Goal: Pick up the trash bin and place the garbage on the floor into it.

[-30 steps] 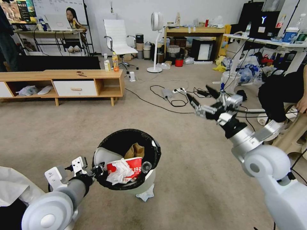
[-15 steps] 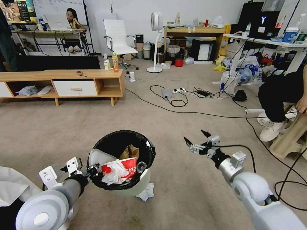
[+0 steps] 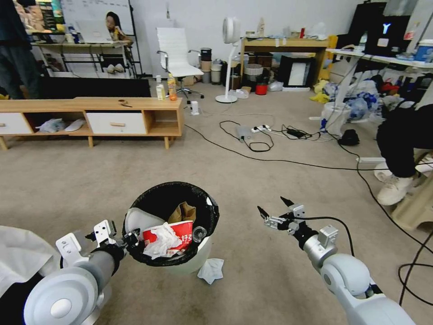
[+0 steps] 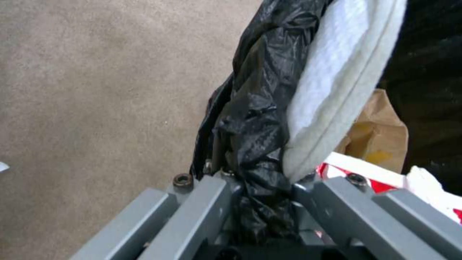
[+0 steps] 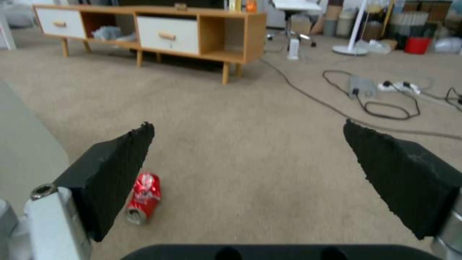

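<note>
The trash bin [image 3: 204,249], white with a black liner, hangs tilted above the floor [image 3: 270,280]. My left gripper [image 3: 131,239] is shut on its near rim; the left wrist view shows the gripper [image 4: 260,186] pinching the black liner [image 4: 255,108]. Inside the bin lie a red-and-white noodle cup [image 3: 182,231], white tissue [image 3: 158,241] and brown paper [image 3: 184,211]. Some garbage is on the carpet: a crumpled tissue [image 3: 211,270] just under the bin and a crushed red can [image 5: 143,198]. My right gripper [image 3: 273,209] hovers open and empty to the right of the bin, low over the carpet [image 5: 269,173].
A low wooden bench [image 3: 90,104] stands at the back left. Black cables [image 3: 279,160] and a power strip cross the carpet ahead. A seated person's leg and shoe [image 3: 394,189] are at the right. A white cloth [image 3: 22,257] lies at my lower left.
My right arm has dropped from high at the right to low beside the bin, still open. The camera has shifted slightly. The left gripper keeps hold of the bin.
</note>
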Robot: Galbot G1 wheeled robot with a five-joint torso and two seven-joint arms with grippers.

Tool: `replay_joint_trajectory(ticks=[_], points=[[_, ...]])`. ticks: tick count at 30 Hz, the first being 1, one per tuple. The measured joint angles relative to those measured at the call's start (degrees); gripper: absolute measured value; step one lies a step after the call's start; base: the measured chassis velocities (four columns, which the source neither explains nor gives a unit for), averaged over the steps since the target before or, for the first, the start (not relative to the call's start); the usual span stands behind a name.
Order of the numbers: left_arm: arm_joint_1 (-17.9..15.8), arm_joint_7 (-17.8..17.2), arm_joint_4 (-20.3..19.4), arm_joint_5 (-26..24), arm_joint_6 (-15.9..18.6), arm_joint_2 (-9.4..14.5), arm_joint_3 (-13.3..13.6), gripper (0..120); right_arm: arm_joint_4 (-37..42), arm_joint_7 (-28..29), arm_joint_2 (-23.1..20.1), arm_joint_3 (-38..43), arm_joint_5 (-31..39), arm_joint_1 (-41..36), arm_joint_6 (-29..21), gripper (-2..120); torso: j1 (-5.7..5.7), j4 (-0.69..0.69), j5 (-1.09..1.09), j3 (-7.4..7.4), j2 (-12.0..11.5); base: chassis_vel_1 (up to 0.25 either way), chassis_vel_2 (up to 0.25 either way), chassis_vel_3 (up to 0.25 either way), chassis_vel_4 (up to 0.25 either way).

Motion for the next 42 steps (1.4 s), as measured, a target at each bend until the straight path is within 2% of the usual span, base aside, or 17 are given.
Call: replay_joint_trajectory(ticks=[1, 4, 7, 18, 25, 35, 39, 42], points=[[0.1, 0.18, -0.18, 0.16, 0.0, -0.14, 0.05, 4, -1.14, -0.11, 0.11, -0.3, -0.41, 0.16, 0.12, 100, 0.0, -0.05, -0.01, 0.0, 0.0, 0.0, 0.0, 0.0, 0.0], [0.29, 0.51, -0.44, 0.62, 0.0, -0.41, 0.09, 4, -3.74, -0.19, 0.46, -0.92, -1.31, 0.63, 0.21, 100, 0.0, -0.06, 0.0, 0.0, 0.0, 0.0, 0.0, 0.0, 0.0], [0.42, 0.83, -0.67, 1.2, 0.0, -0.75, 0.08, 4, -6.29, -0.16, 0.92, -1.54, -2.41, 1.11, 0.22, 100, 0.0, -0.03, 0.0, 0.0, 0.0, 0.0, 0.0, 0.0, 0.0], [0.68, 1.92, -1.3, 1.52, 0.0, -1.3, 0.03, 4, -14.6, 2.53, 3.03, -5.69, -6.56, 3.15, -1.63, 100, 0.0, -0.04, 0.0, 0.0, 0.0, 0.0, 0.0, 0.0, 0.0], [0.71, 2.1, -1.37, 1.71, 0.0, -1.49, -0.02, 4, -17.69, 5.04, 4.3, -7.77, -7.86, 3.9, -2.71, 100, 0.0, -0.03, -0.01, 0.0, 0.0, 0.0, 0.0, 0.0, 0.0], [0.75, 2.45, -1.44, 2.95, 0.0, -1.78, 0.08, 4, -18.86, 5.18, 4.61, -8.0, -8.04, 4.19, -2.72, 100, 0.0, -0.04, -0.01, 0.0, 0.0, 0.058, 0.052, 0.058, 0.055], [0.75, 2.57, -1.45, 3.63, 0.01, -1.82, 0.13, 4, -19.2, 5.17, 4.73, -8.31, -8.29, 4.2, -2.72, 100, 0.0, 0.01, 0.0, 0.0, 0.0, 0.069, 0.061, 0.049, 0.06], [0.81, 2.78, -1.45, 4.08, 0.01, -1.82, 0.16, 4, -19.75, 5.15, 5.1, -8.75, -8.58, 4.34, -2.72, 100, 0.0, -0.03, -0.01, 0.0, 0.0, 0.01, 0.018, 0.004, 0.019]])
